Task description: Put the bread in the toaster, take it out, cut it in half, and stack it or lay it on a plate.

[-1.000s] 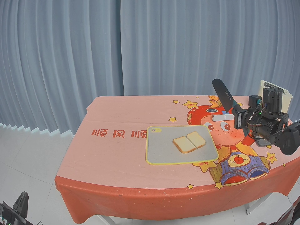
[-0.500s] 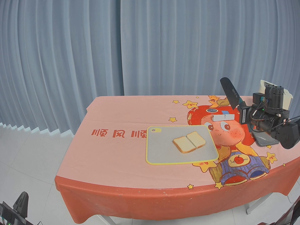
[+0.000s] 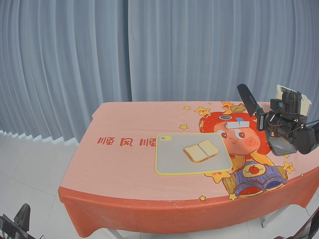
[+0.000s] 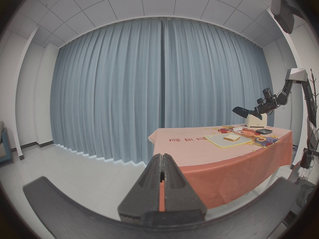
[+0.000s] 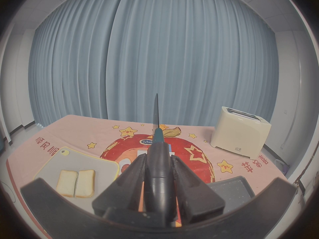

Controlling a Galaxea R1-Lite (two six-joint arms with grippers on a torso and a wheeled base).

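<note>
We see the bread (image 3: 201,151) lying in two halves, side by side, on the cutting board (image 3: 172,161). Our right gripper (image 3: 260,118), off to the board's right, clamps the knife (image 3: 247,98) by its handle. We judge the halves light, soft and crumbly: pinch each gently across its crusts.

2 bread halves (image 3: 195,153); 1 cutting bd (image 3: 172,160); 1 knife (image 3: 247,98); 1 toaster (image 5: 240,132); 1 dark tray (image 3: 282,147).

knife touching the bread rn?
Apart. Head view: the knife in the right end effector is raised far right; the bread lies on the cutting board, clear gap between.
</note>
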